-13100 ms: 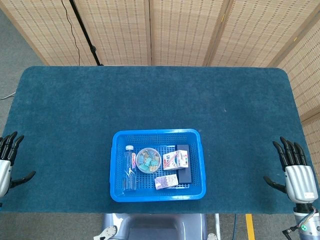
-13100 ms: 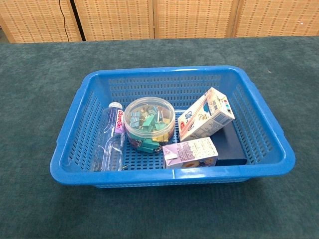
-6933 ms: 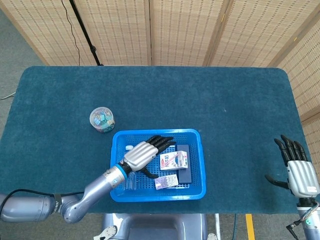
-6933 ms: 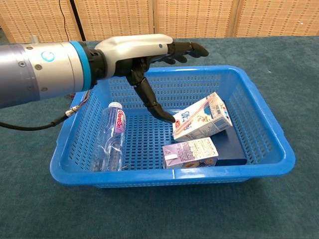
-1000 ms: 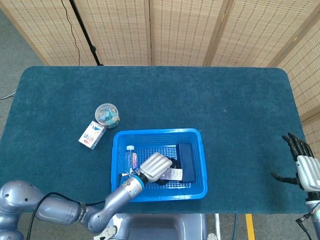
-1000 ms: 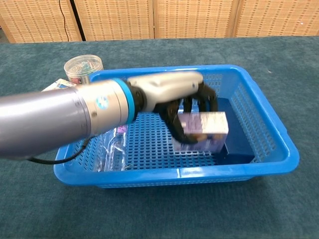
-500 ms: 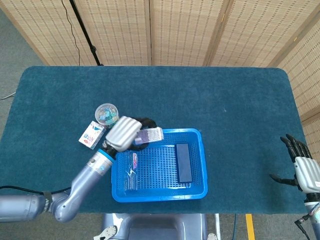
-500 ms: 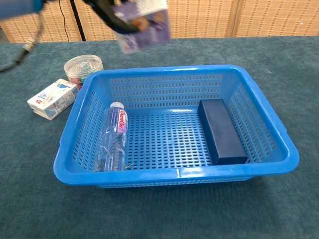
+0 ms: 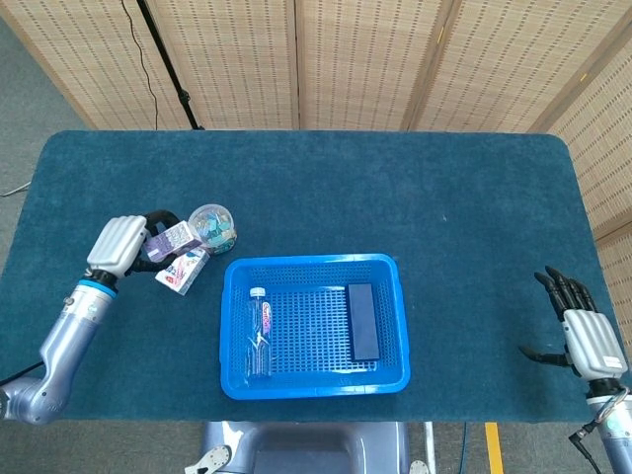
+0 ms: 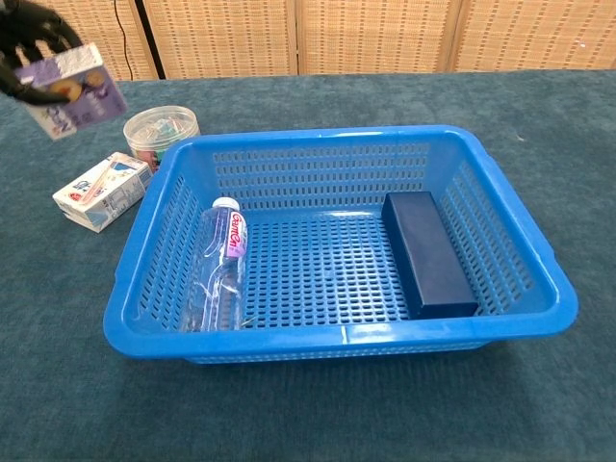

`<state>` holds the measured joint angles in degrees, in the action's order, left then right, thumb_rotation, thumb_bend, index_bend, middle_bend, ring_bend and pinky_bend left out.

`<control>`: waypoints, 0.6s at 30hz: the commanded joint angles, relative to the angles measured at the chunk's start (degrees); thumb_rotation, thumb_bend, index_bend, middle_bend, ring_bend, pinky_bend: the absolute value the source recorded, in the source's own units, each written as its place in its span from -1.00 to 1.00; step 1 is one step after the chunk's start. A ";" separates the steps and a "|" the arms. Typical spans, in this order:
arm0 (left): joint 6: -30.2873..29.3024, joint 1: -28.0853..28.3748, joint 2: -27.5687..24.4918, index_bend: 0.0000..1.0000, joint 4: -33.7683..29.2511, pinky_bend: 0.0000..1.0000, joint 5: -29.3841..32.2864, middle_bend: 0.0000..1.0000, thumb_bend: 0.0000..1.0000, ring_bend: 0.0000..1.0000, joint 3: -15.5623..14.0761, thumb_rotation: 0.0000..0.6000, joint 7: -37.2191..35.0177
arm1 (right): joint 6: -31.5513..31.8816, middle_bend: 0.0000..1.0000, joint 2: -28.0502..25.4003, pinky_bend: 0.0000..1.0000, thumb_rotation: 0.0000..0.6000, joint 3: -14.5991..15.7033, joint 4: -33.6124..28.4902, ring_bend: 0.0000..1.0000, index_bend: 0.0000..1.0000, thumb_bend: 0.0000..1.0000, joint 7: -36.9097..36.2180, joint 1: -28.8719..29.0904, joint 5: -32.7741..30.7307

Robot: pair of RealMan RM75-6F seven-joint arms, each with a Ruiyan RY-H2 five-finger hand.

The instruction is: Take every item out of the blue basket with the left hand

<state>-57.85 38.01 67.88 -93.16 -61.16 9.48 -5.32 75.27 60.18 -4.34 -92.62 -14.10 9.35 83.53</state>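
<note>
The blue basket [image 9: 311, 373] [image 10: 520, 241] sits near the table's front edge. Inside it lie a clear water bottle [image 9: 258, 331] [image 10: 218, 274] on the left and a dark navy box [image 9: 361, 321] [image 10: 428, 252] on the right. My left hand [image 9: 122, 246] [image 10: 27, 34] holds a small purple carton [image 9: 174, 239] [image 10: 73, 89] in the air, left of the basket and above the white carton [image 9: 183, 271] [image 10: 100, 192]. The round tub of clips [image 9: 211, 226] [image 10: 160, 131] stands beside them. My right hand [image 9: 578, 336] rests open at the table's right edge.
Woven folding screens [image 9: 326, 59] stand behind the table. A black stand pole [image 9: 168, 69] rises at the back left. The teal cloth [image 9: 464, 227] spreads wide behind and right of the basket.
My left hand has swung further left with the purple carton, from over the basket's back left corner to beside the clip tub. The right hand barely shifted.
</note>
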 commanded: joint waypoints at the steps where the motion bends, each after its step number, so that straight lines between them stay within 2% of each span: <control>1: 2.83 -1.64 3.52 0.02 5.40 0.08 -2.89 -0.20 -0.12 -0.15 -1.56 1.00 -5.08 | -0.31 -1.00 0.18 -1.00 1.00 0.01 -0.17 -1.00 -1.00 -1.00 0.29 0.29 0.01; 6: 2.96 -1.77 5.68 -0.03 7.56 0.06 -5.29 -0.24 -0.13 -0.22 -0.90 1.00 -8.21 | -0.55 -1.00 0.33 -1.00 1.00 0.09 -0.14 -1.00 -1.00 -1.00 0.56 0.53 0.07; 7: 3.22 -1.63 5.90 -0.12 7.62 0.00 -5.84 -0.33 -0.15 -0.30 -0.90 1.00 -8.49 | -0.65 -1.00 0.32 -1.00 1.00 0.13 -0.11 -1.00 -1.00 -1.00 0.51 0.56 0.04; 8: 3.99 -1.45 5.84 -0.24 7.47 -0.09 -6.43 -0.47 -0.18 -0.42 -1.02 1.00 -9.12 | -0.68 -1.00 0.29 -1.00 1.00 0.16 -0.07 -1.00 -1.00 -1.00 0.46 0.56 0.01; 10: 6.34 -0.94 5.10 -0.78 7.05 -0.62 -7.63 -0.90 -0.39 -0.87 -1.36 1.00 -10.92 | -0.59 -1.00 0.23 -1.00 1.00 0.23 -0.02 -1.00 -1.00 -1.00 0.34 0.50 0.03; 11: 7.41 -0.70 4.61 -0.96 6.73 -0.85 -8.14 -1.00 -0.52 -0.99 -1.36 1.00 -12.12 | -0.51 -1.00 0.19 -1.00 1.00 0.27 -0.03 -1.00 -1.00 -1.00 0.26 0.45 0.05; 13: 8.29 -0.51 3.82 -1.00 6.24 -1.00 -9.47 -1.00 -0.70 -1.00 -1.03 1.00 -14.66 | -0.36 -1.00 0.11 -1.00 1.00 0.34 0.00 -1.00 -1.00 -1.00 0.15 0.34 0.07; 16: 6.46 -0.80 3.38 -1.00 5.60 -1.00 -12.45 -1.00 -0.86 -1.00 -0.26 1.00 -17.40 | -0.10 -1.00 -0.02 -1.00 1.00 0.39 0.04 -1.00 -1.00 -1.00 -0.06 0.14 -0.05; 18: 4.75 -1.03 3.12 -1.00 4.97 -1.00 -14.62 -1.00 -0.90 -1.00 0.04 1.00 -18.48 | 0.04 -1.00 -0.07 -1.00 1.00 0.39 0.05 -1.00 -1.00 -1.00 -0.14 0.05 -0.10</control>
<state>-51.61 37.11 71.59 -87.38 -73.72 9.02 -22.23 75.31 60.12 -3.95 -92.57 -14.24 9.40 83.44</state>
